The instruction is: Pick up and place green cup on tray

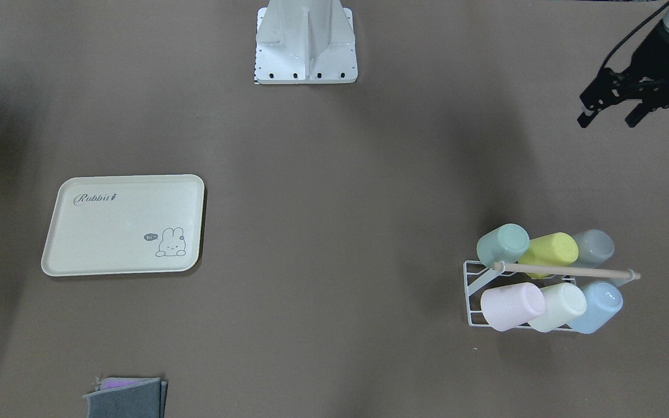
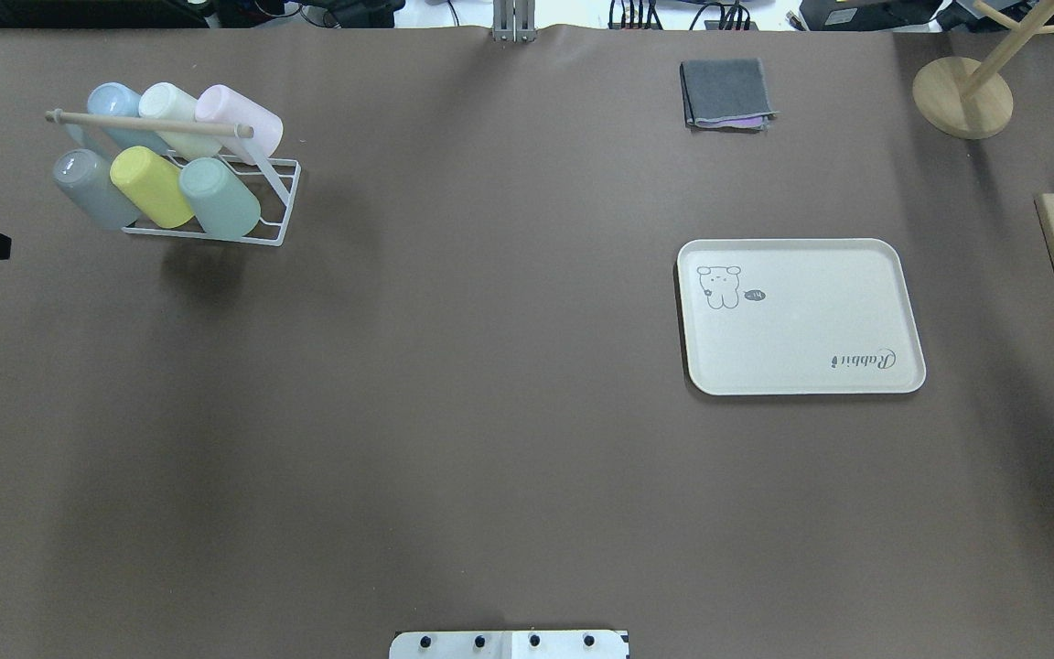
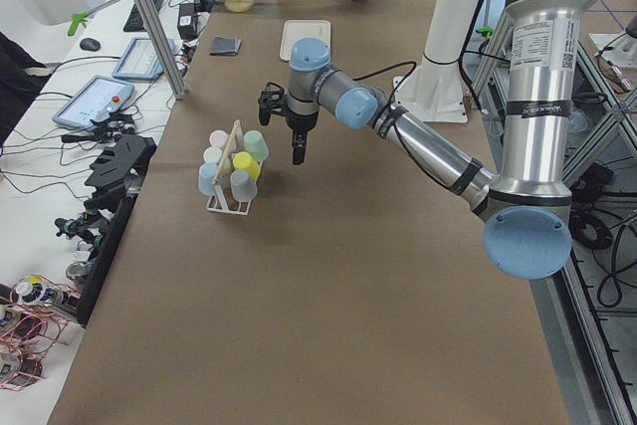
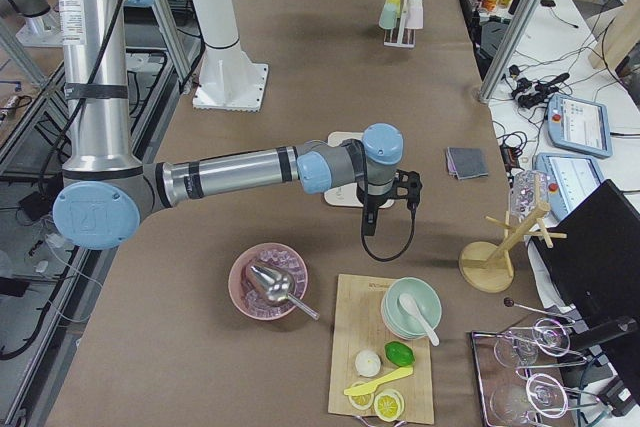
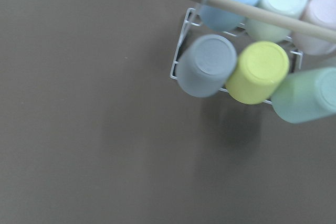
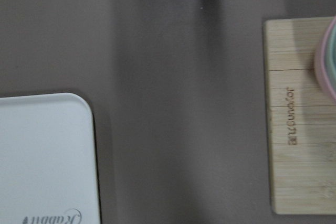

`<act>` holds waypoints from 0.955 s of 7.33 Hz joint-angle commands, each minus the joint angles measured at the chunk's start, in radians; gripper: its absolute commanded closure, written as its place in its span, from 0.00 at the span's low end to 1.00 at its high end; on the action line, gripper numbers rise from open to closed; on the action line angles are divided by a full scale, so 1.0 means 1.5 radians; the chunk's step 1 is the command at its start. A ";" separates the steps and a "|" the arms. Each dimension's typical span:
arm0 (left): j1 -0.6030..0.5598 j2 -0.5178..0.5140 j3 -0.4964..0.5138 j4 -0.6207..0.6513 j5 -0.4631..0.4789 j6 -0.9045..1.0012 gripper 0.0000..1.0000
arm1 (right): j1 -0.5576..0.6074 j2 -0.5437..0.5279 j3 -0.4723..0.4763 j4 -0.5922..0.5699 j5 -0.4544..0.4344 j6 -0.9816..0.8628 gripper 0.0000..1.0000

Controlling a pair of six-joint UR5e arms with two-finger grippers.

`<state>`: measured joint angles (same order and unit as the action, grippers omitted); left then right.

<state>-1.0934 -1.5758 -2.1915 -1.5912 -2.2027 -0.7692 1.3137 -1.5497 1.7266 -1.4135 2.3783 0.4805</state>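
The left gripper [image 1: 607, 120] is wide open and holds nothing. The green cup [image 1: 503, 244] lies on the rack [image 1: 479, 284] near it. The tray [image 1: 122, 223] is far away from it.

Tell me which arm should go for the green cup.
Left. Its gripper hangs open beside the rack holding the green cup; the right gripper is across the table, by the tray.
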 commanded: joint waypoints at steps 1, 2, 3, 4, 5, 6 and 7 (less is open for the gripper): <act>0.072 -0.055 -0.045 0.002 0.017 -0.075 0.02 | -0.083 0.008 -0.082 0.203 -0.009 0.142 0.02; 0.091 -0.064 -0.052 0.003 0.010 -0.077 0.02 | -0.098 0.027 -0.115 0.235 -0.013 0.155 0.03; 0.115 -0.063 -0.070 -0.002 0.017 0.086 0.02 | -0.112 0.050 -0.129 0.237 -0.013 0.175 0.06; 0.118 -0.060 -0.066 -0.002 0.052 0.296 0.02 | -0.130 0.066 -0.134 0.237 -0.023 0.191 0.06; 0.154 -0.061 -0.067 -0.002 0.143 0.409 0.02 | -0.141 0.067 -0.137 0.238 -0.028 0.191 0.06; 0.229 -0.061 -0.066 0.001 0.285 0.482 0.02 | -0.148 0.067 -0.145 0.240 -0.029 0.190 0.06; 0.284 -0.059 -0.063 0.005 0.414 0.582 0.02 | -0.156 0.067 -0.177 0.293 -0.031 0.193 0.06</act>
<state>-0.7759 -1.6665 -2.2889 -1.5892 -1.8200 -0.0862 1.0962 -1.4514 1.5036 -1.0365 2.3362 0.7654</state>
